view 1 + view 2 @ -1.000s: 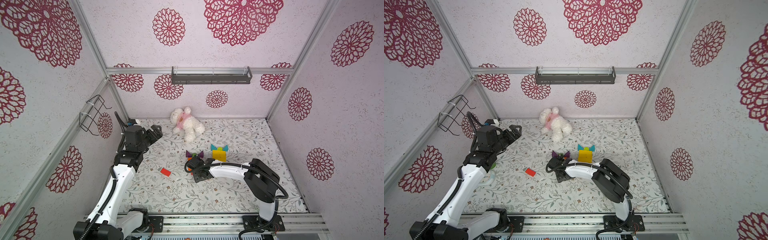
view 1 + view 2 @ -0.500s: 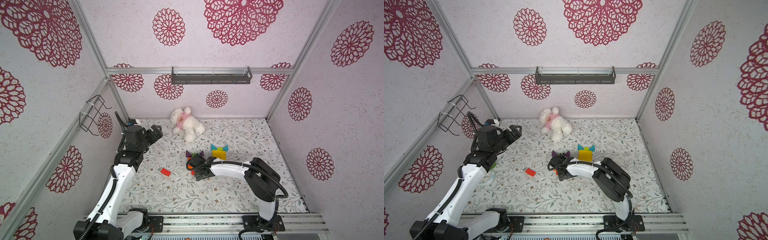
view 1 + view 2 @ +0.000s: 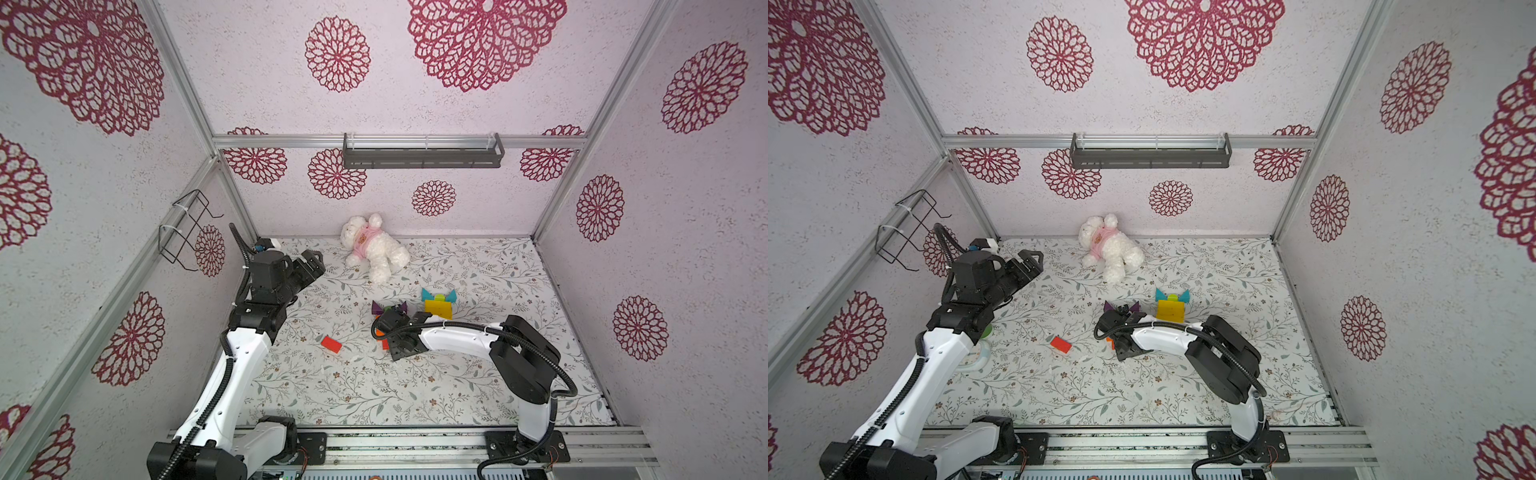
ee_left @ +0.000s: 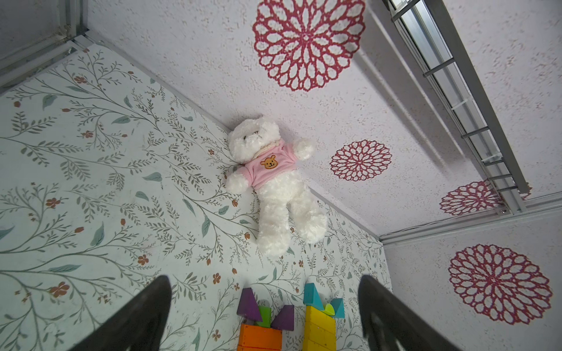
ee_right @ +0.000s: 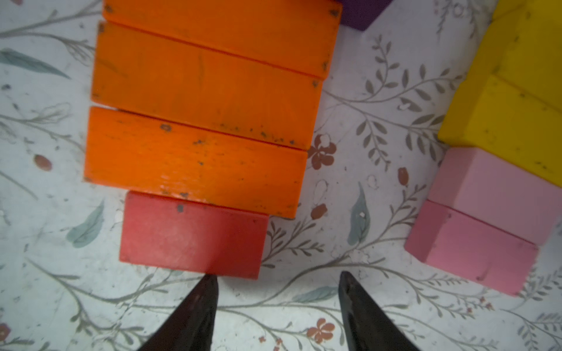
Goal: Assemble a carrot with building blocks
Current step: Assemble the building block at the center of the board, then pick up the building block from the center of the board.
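Fingers (image 5: 194, 313) of right gripper (image 5: 278, 273) half-spread, empty; wrist mostly hides orange bars (image 5: 200, 115) from above; left gripper (image 4: 264, 278) wide, empty.

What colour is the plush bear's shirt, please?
The shirt is pink, clearest in the left wrist view.

Robot-lab test cell, dressed as a small room. Aluminium framing (image 3: 399, 141) is holding wall panels (image 3: 257, 83) papered in crimson rosettes. A leaf-printed worktop (image 3: 457, 382) is lying inside. A left arm (image 3: 232, 374) and a right arm (image 3: 453, 338) are sitting bolted to a slotted base rail (image 3: 415, 441). A grey shelf (image 3: 422, 157) and a wire rack (image 3: 187, 232) are hanging on the walls.
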Available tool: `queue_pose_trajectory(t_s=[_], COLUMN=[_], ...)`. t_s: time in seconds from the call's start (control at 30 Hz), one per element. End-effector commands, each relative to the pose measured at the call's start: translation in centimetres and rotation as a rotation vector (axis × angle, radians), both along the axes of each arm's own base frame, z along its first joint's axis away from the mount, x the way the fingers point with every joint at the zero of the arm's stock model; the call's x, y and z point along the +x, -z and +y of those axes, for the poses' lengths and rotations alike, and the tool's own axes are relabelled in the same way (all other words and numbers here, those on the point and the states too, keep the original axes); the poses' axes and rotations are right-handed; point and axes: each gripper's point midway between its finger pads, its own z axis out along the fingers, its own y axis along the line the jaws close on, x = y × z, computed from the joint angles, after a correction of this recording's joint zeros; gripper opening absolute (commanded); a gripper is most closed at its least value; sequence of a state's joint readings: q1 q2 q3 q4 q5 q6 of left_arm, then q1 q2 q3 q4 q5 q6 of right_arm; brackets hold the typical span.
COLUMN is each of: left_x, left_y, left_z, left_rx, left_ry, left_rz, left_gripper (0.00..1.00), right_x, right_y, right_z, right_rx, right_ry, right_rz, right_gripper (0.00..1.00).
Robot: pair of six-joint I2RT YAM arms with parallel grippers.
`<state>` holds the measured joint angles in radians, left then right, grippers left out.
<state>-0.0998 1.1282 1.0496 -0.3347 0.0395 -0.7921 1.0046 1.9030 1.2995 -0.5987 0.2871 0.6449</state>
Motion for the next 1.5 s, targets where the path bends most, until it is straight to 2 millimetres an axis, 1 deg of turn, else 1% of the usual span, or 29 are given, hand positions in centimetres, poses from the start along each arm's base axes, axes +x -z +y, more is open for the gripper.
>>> queue_pose_trajectory(t_s=[0.0,0.03,0.13,0.2,0.27,0.33,0.37,0.43,0.47,0.53,0.67,0.77,0.93,1.1,1.27,1.37,1.4,1.47], left_x=[-0.2,-0.3,-1.1,-1.6,-1.8,-1.8,-1.9,-1.7,-1.6,-1.6,-1.9,-1.8,-1.5,-1.5,-1.4,-1.3,-1.3,-1.3], left_y=[-0.9,-1.2,-2.0,-2.5,-2.4,-2.1,-1.9,-1.4,-1.4,-1.3,-1.2,-1.0,-0.9,-0.9,-0.8,-0.6,-0.6,-0.6], left_z=[1.2,1.8,4.8,6.8,8.3,9.3,9.7,9.9,9.9,10.1,11.0,11.0,10.7,10.7,10.5,10.5,10.5,10.5], left_rx=[0.037,0.053,0.087,0.088,0.079,0.078,0.076,0.076,0.076,0.078,0.083,0.071,0.060,0.058,0.050,0.048,0.049,0.049], left_ry=[-0.047,-0.069,-0.177,-0.241,-0.296,-0.328,-0.342,-0.349,-0.345,-0.351,-0.384,-0.382,-0.368,-0.366,-0.357,-0.353,-0.354,-0.354], left_rz=[-0.018,-0.021,-0.042,-0.074,-0.081,-0.068,-0.056,-0.037,-0.034,-0.031,-0.026,-0.023,-0.019,-0.021,-0.017,-0.013,-0.013,-0.012], left_gripper=[0.97,0.97,0.97,0.97,0.97,0.97,0.97,0.97,0.97,0.97,0.97,0.97,0.97,0.97,0.97,0.97,0.97,0.97], right_x=[0.5,0.5,0.6,0.9,1.0,0.8,0.8,0.7,0.9,1.4,1.8,1.5,1.7,0.6,0.4,0.2,0.2,0.3], right_y=[-5.5,-6.1,-7.8,-8.7,-9.3,-10.1,-10.8,-11.7,-11.7,-10.8,-8.2,-7.0,-5.4,-3.4,-1.9,-0.7,-0.5,-0.2], right_z=[1.2,1.7,3.9,6.1,8.4,10.9,12.1,14.0,14.7,15.3,16.2,17.5,19.3,21.3,22.6,23.1,23.1,22.9], right_rx=[0.046,0.052,0.091,0.132,0.181,0.259,0.307,0.374,0.373,0.335,0.265,0.267,0.258,0.292,0.281,0.266,0.257,0.236], right_ry=[-0.034,-0.050,-0.106,-0.157,-0.214,-0.266,-0.281,-0.325,-0.337,-0.351,-0.396,-0.460,-0.526,-0.634,-0.680,-0.688,-0.686,-0.682], right_rz=[-0.098,-0.110,-0.153,-0.178,-0.196,-0.198,-0.211,-0.224,-0.228,-0.221,-0.200,-0.189,-0.164,-0.116,-0.073,-0.052,-0.052,-0.061], right_gripper=[0.65,0.65,0.65,0.65,0.66,0.67,0.68,0.68,0.69,0.69,0.69,0.67,0.66,0.64,0.59,0.54,0.53,0.48])
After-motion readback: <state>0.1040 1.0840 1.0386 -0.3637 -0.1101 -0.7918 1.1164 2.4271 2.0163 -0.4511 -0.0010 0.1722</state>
